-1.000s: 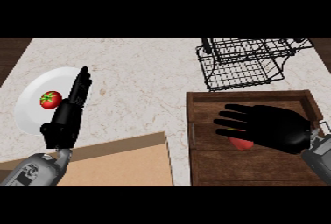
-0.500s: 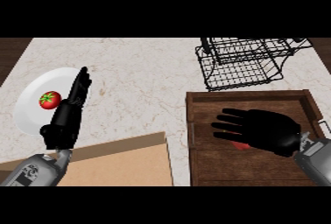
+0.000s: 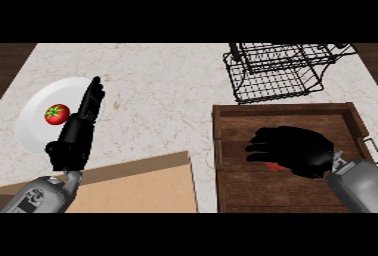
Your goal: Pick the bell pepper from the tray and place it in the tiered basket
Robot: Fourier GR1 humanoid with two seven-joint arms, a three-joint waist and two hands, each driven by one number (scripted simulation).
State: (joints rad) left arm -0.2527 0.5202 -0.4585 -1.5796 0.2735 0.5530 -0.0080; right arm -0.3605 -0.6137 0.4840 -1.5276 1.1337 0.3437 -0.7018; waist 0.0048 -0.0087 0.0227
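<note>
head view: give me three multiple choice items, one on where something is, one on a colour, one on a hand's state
1. Where does the tomato lie?
A. in the wire basket
B. on the white plate
C. in the wooden tray

2. What colour is the tiered basket?
A. black
B. white
C. red

3. How is the right hand?
A. straight, resting on the plate
B. inside the basket
C. curled over a red thing in the tray

Key: 1 B, the tomato sits on the plate at the left of the counter. 2 A, its wires are black. 3 C, its fingers curl over the bell pepper, of which only a red patch shows beneath; the left hand is the straight one by the plate.
</note>
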